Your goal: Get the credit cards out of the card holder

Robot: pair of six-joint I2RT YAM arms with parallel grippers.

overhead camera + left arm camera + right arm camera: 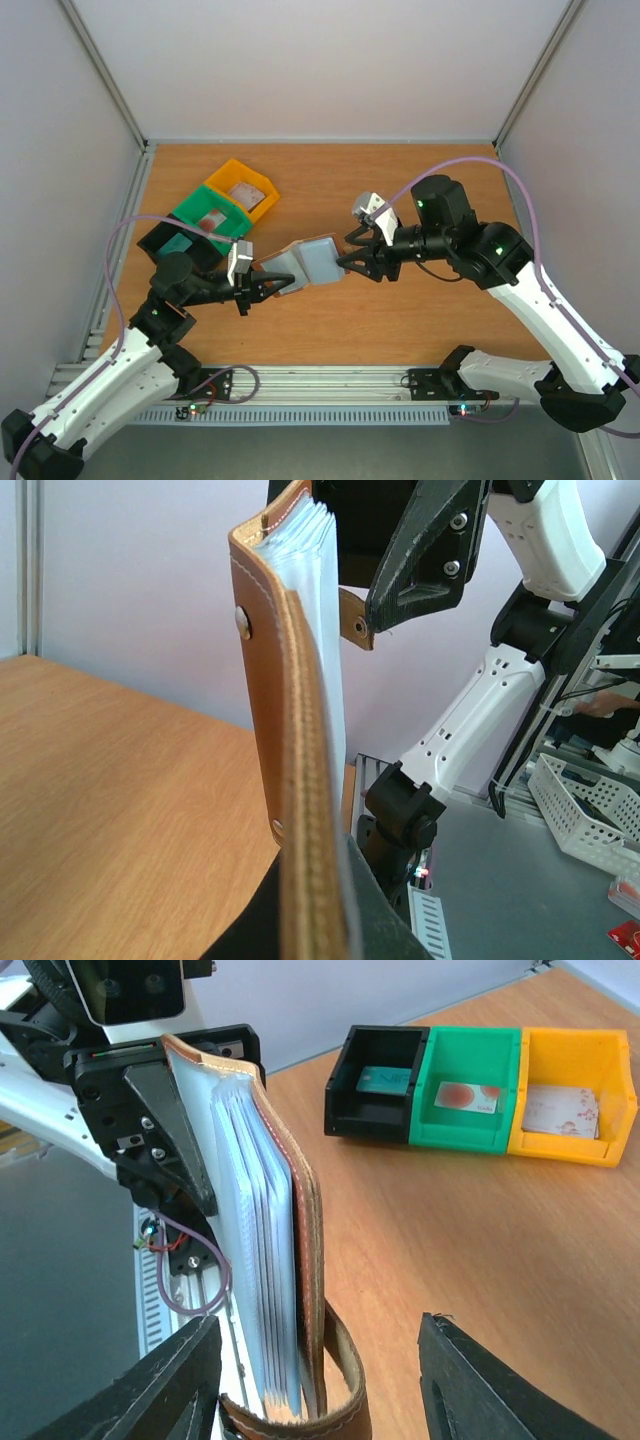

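Note:
The card holder (308,262) hangs above the table between the two arms, brown outside with pale grey-blue sleeves (245,1250). My left gripper (262,288) is shut on its left end, and in the left wrist view the holder's stitched brown edge (300,780) rises straight out of the jaws. My right gripper (320,1380) is open and straddles the holder's other end. Its fingers (160,1390) stand apart from the leather on both sides. The snap tab (345,1400) loops between them. No credit cards show; the sleeves hide their contents.
Three small bins sit in a row at the back left of the table: yellow (242,188), green (210,215) and black (172,243). Each holds a card. Walls close the table at the back and sides. A metal rail (320,385) runs along the near edge.

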